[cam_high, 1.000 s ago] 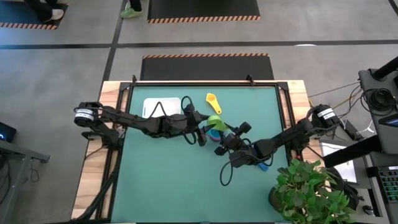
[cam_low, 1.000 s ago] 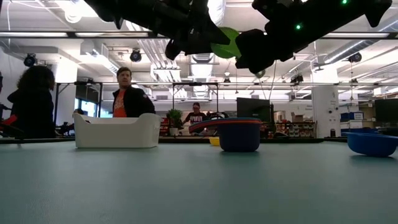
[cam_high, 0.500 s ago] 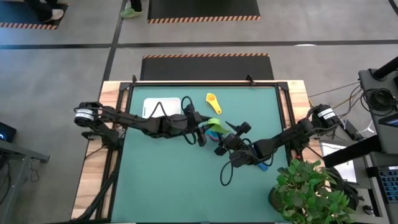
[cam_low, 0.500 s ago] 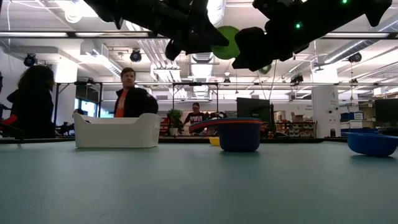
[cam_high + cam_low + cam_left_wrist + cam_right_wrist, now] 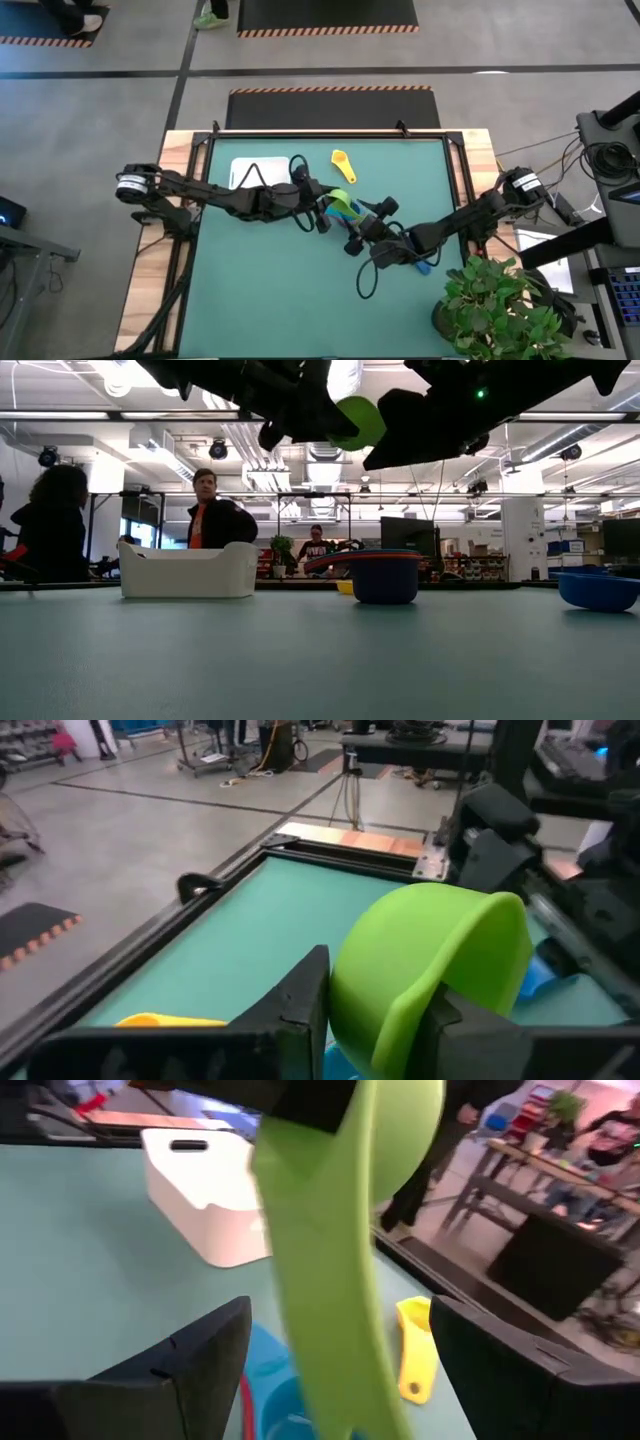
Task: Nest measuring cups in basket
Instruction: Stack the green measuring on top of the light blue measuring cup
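Observation:
The green measuring cup point(image 5: 343, 201) hangs in the air over the table's middle, and my left gripper point(image 5: 375, 1015) is shut on its bowl. My right gripper point(image 5: 340, 1350) is open, with a finger on either side of the cup's flat handle point(image 5: 325, 1270) and touching neither side. Below them a stack of cups point(image 5: 385, 577) stands on the mat, dark blue outside with a red rim showing. A yellow cup point(image 5: 343, 163) lies farther back. The white basket point(image 5: 260, 172) sits at the far left. My left gripper pinches the green cup's bowl point(image 5: 400, 970) between its two fingers. One finger point(image 5: 300, 1005) lies on the rounded outside and the other point(image 5: 470, 1035) is by the rim on the open side. The fingers come nearly level from the table's left. The cup is lifted clear and tipped on its side.
A loose blue cup point(image 5: 422, 267) lies near my right arm, toward the near right. A potted plant point(image 5: 500, 305) stands at the near right corner. People stand in the room beyond the far edge point(image 5: 212, 510).
My left gripper has shut on the green cup's bowl. My right gripper has opened wide, let go of the handle and rolled a little. The cup has stayed in the air at the same place, turned slightly.

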Tool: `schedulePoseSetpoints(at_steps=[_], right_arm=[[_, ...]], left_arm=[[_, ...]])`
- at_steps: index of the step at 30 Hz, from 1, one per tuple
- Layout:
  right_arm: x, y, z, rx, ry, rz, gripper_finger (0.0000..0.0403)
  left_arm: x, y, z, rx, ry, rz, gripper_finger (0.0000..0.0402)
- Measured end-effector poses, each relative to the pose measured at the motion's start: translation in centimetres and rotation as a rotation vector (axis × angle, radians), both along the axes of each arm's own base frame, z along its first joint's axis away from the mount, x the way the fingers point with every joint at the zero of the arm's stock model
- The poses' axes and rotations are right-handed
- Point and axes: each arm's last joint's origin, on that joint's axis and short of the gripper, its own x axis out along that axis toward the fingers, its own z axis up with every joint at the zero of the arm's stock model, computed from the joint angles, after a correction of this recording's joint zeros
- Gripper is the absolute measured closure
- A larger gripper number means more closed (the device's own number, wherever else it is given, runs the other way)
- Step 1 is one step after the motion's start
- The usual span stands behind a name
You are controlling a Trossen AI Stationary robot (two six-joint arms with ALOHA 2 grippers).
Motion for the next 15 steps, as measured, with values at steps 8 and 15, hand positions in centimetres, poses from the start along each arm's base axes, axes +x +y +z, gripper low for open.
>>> schedulePoseSetpoints(at_steps=[8, 15], right_arm=[[-0.2, 0.1, 0.7, 0.047, -0.022, 0.048, 0.0108], [-1.2, 0.1, 2.0, 0.152, 0.014, 0.180, 0.0116]], left_arm=[[-1.5, 0.1, 1.7, 0.087, 0.056, -0.017, 0.0346], [-3.2, 0.0, 2.8, 0.208, 0.400, -0.100, 0.0346]])
